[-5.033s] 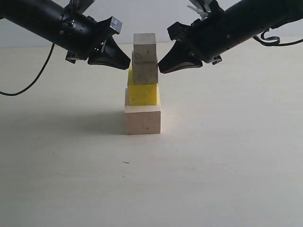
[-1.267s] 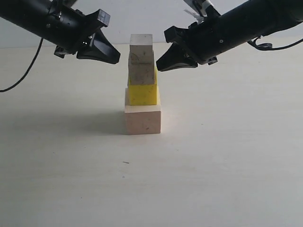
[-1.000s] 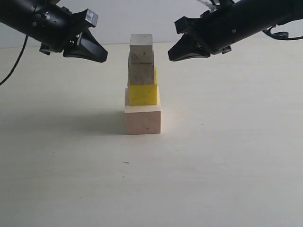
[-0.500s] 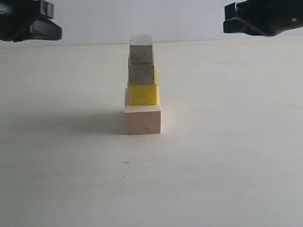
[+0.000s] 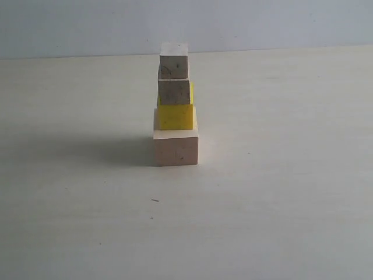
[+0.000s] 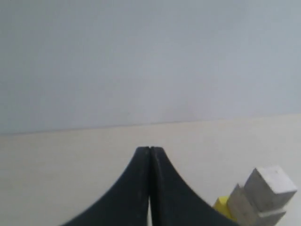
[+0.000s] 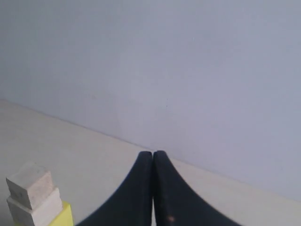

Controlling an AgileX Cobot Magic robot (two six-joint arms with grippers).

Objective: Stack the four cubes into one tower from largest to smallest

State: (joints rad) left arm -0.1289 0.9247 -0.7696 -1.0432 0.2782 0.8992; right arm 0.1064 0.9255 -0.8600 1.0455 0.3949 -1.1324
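Observation:
The tower stands alone mid-table in the exterior view: a large pale wood cube (image 5: 175,144) at the base, the yellow cube (image 5: 175,116) on it, then a small wood cube (image 5: 174,91) and a smaller one (image 5: 174,60) on top. Neither arm shows in that view. My left gripper (image 6: 149,149) is shut and empty, with the top cubes (image 6: 269,187) and a sliver of yellow (image 6: 222,206) off to its side. My right gripper (image 7: 153,153) is shut and empty too, with the top cubes (image 7: 29,182) and the yellow cube (image 7: 61,216) off to its side.
The pale tabletop (image 5: 280,192) spreads all round the tower, with a plain grey wall (image 5: 262,23) behind it. A tiny dark speck (image 5: 154,200) lies on the table in front of the tower.
Both arms have drawn up and outward from either side of the tower and left the exterior view. The four stacked cubes have stayed in place.

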